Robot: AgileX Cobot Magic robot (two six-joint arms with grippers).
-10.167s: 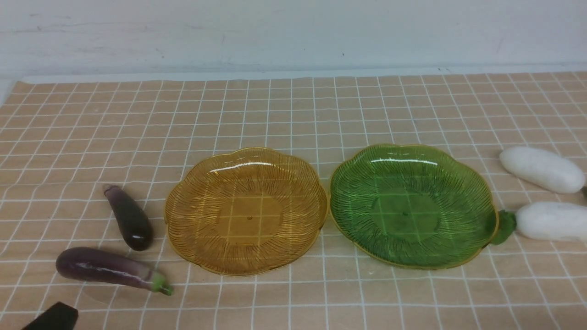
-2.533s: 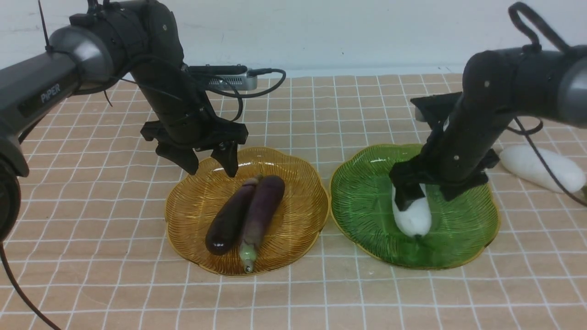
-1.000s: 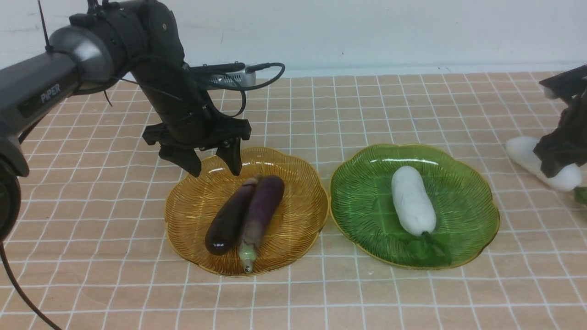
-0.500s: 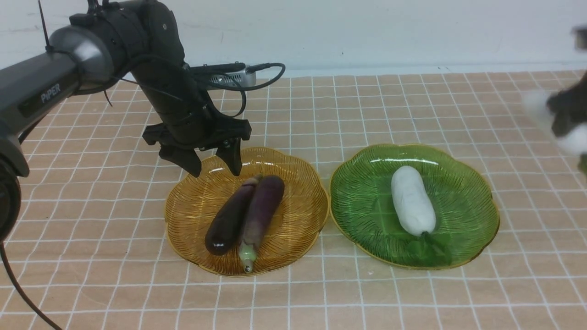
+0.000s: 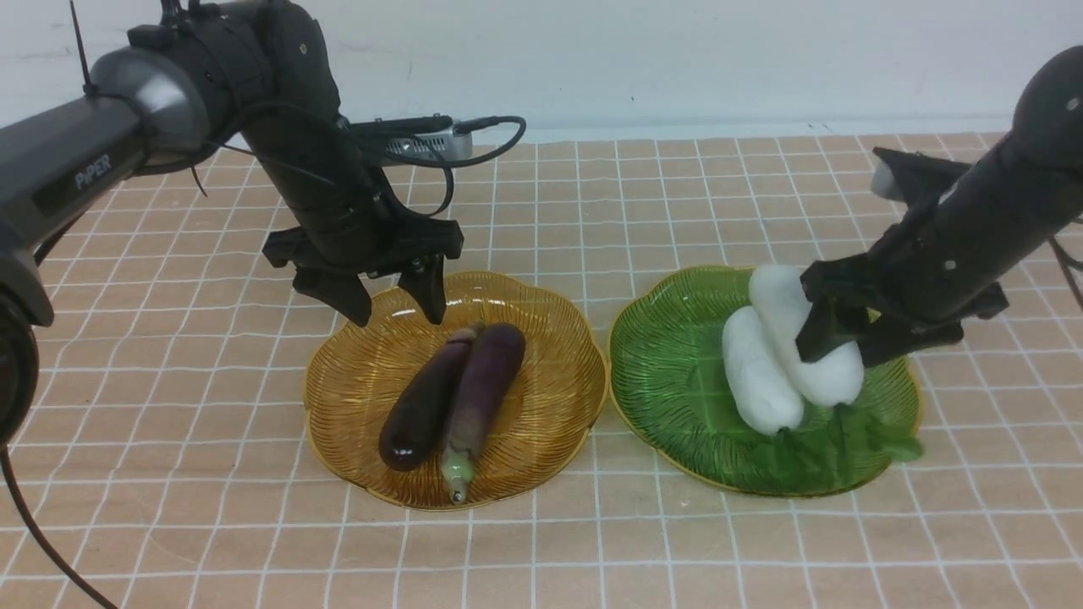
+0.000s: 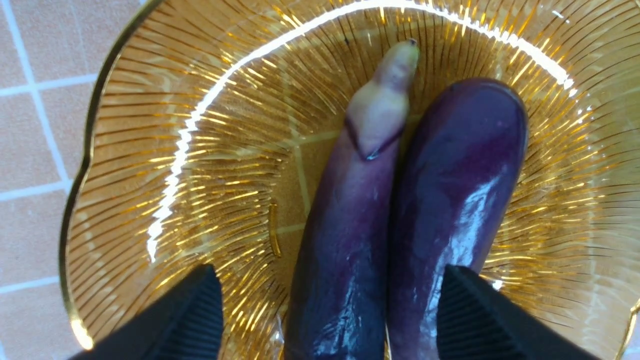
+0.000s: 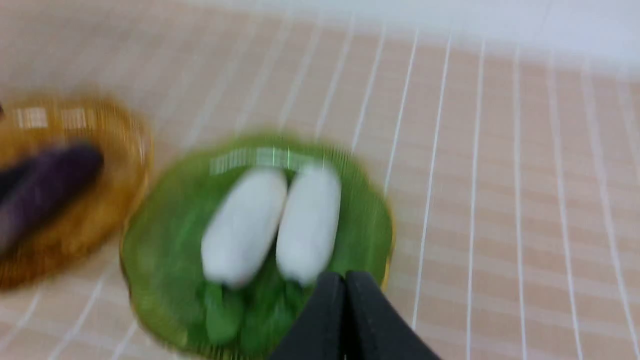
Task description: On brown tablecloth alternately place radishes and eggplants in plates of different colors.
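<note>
Plain white wall (image 5: 677, 59) at the back and the brown tablecloth (image 5: 541, 211) across everything, and honestly this looks nearly done. Both eggplants, the dark one (image 5: 419, 406) and the lighter one (image 5: 482, 385), lie side by side in the amber plate (image 5: 347, 397). Both radishes, the left one (image 5: 757, 381) and the right one (image 5: 795, 313), are in the green plate (image 5: 668, 372). The left gripper (image 5: 395, 315) hangs over the far edge of the amber plate with its fingers spread wide and nothing in them. The right gripper (image 5: 836, 353) is the sketchy bit. From the front its fingers look pressed against the right radish. The blurry wrist view shows them squeezed together, clear of both radishes, so it's not gripping. If it were holding on and pulled away sideways, I'd bet that radish would get dragged. It could roll toward the right rim, where its leaves already sit, or shove its neighbour. These plates look light, so a finger catching the rim could flip one. On the left, a drop straight down would clip the eggplants' far ends, and those glossy things would slide.
</note>
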